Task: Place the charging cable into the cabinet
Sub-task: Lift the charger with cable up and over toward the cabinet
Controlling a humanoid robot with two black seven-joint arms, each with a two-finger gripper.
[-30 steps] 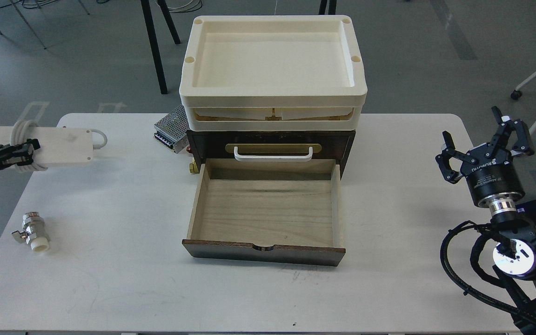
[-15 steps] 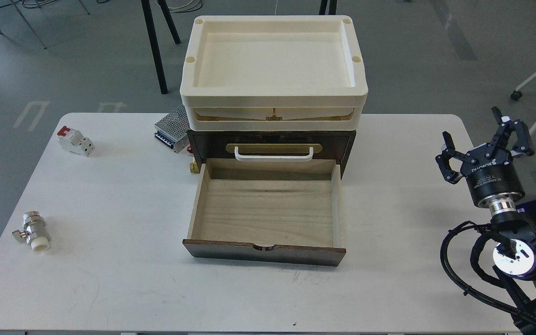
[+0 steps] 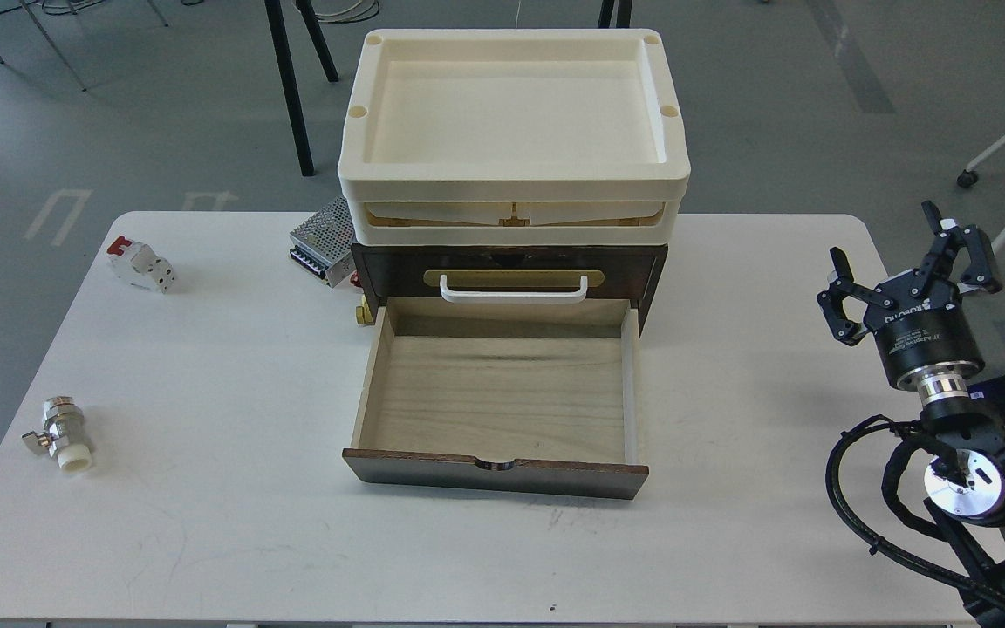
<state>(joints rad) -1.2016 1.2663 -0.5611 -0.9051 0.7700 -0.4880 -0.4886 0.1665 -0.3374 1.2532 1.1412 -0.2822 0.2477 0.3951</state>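
The cabinet [image 3: 380, 270] is a dark brown wooden box at the table's middle back, with cream trays [image 3: 511, 174] stacked on it. Its pale-wood drawer [image 3: 502, 392] is pulled out toward me and is empty. A white handle [image 3: 513, 289] on a brass plate sits above the drawer. The charging cable is out of view. My left gripper is out of view. My right gripper [image 3: 908, 262] is open and empty above the table's right edge, fingers pointing up and away.
A white-and-red breaker block [image 3: 142, 264] lies at the back left. A metal valve with a white cap [image 3: 62, 433] lies at the front left. A perforated metal power supply box [image 3: 321, 239] sits left of the cabinet. Chair legs [image 3: 293, 78] stand behind the table [image 3: 206, 541].
My left gripper held the white charging cable at the left edge one second ago; both have gone out of view to the left, uncovering the breaker block. The right arm has not moved.
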